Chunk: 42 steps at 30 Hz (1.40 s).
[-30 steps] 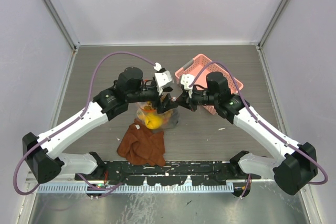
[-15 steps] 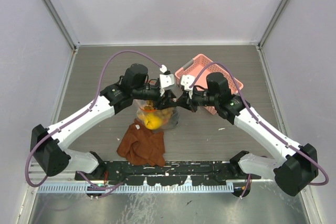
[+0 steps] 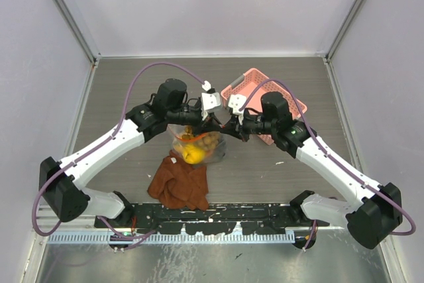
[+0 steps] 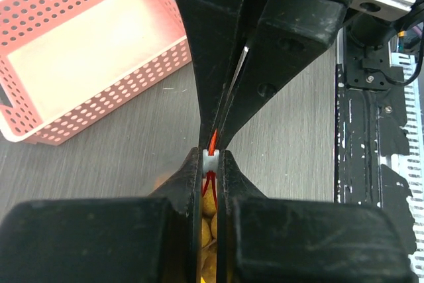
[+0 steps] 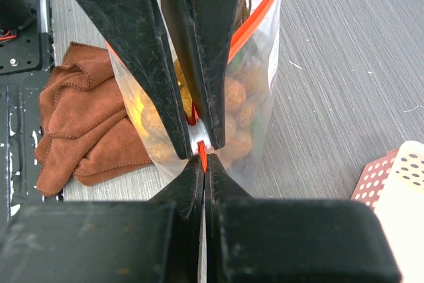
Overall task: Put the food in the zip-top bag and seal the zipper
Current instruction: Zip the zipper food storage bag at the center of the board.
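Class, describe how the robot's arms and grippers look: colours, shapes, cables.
The left arm and right arm have white links, black joints and bases. A purple cable runs along each. The left gripper and right gripper have black tapering fingers.

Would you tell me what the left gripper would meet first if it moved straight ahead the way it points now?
The right gripper, most likely: its fingers face the left gripper tip to tip, both shut on the orange-red zipper.

zip-top bag (image 5: 262,64): clear | zipper (image 5: 255,14): orange-red | slider (image 5: 197,142): white | food (image 5: 235,94): yellow-orange, brownish | cloth (image 5: 73,130): rust-brown, plain | basket (image 4: 86,51): pink, perforated dot grid | fingers (image 4: 99,236): black | worktop (image 5: 344,64): grey-brown, fine streaked grain
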{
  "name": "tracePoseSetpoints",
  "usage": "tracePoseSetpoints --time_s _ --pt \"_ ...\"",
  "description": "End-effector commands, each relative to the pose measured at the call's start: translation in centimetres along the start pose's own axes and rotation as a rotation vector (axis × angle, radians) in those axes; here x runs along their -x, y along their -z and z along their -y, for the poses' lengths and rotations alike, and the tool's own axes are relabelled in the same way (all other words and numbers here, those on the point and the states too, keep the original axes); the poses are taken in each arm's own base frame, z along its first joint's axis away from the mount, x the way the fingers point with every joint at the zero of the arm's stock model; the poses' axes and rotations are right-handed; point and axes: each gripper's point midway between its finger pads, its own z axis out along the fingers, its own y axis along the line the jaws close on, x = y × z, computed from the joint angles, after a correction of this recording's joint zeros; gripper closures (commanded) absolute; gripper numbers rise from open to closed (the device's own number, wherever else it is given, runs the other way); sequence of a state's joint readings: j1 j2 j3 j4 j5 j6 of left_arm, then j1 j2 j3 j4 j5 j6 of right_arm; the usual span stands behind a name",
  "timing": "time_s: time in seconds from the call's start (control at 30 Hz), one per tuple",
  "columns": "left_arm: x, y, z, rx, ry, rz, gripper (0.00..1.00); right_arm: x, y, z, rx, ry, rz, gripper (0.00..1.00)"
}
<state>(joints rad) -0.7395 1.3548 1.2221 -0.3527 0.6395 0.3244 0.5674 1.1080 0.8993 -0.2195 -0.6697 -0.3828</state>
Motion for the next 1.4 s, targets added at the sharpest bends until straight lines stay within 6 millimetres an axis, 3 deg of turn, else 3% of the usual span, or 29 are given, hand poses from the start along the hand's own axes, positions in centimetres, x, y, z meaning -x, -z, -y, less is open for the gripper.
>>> tracePoseSetpoints --time_s 0.0,0.47,0.77,1.03,1.37 --pt "0.8 2.6 -0.8 0.101 -0.017 -0.030 1.00 3.4 1.3 1.5 -0.091 0.057 0.086 0.99" --pt "-0.7 6.8 -1.3 0.308 0.105 -0.113 1.00 2.7 2.2 3.5 -0.201 -0.013 0.066 0.99" --pt "-1.6 9.0 -1.7 0.429 0.183 -0.151 1.00 2.0 3.2 6.1 -0.352 -0.093 0.058 0.99" --pt "-1.8 10.1 -2.2 0.504 0.204 -0.145 1.00 1.5 4.8 8.2 -0.478 -0.153 0.058 0.99" --pt "-4.0 11.4 -2.7 0.597 0.244 -0.200 1.00 0.7 6.3 10.0 -0.576 -0.212 0.069 0.99"
